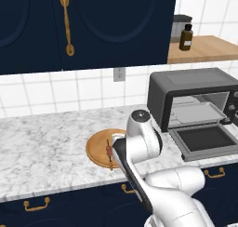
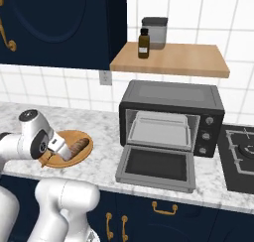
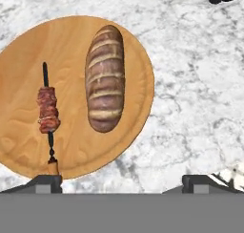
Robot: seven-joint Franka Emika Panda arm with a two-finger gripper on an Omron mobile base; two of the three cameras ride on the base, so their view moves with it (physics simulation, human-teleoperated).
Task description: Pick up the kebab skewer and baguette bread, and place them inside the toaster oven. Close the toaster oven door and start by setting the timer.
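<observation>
Under my claw: marble counter. On it directly, a round wooden board and, well apart, the toaster oven, its door down flat.

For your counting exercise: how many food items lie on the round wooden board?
2. The kebab skewer lies on one half of the wooden board, the baguette bread beside it and apart, roughly parallel. Nothing seems hidden.

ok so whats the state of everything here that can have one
toaster oven door: folded down, open
toaster oven: empty tray inside
kebab skewer: lying on the wooden plate, untouched
baguette bread: lying on the plate beside the skewer, apart
end effector: open, above the plate, holding nothing
</observation>
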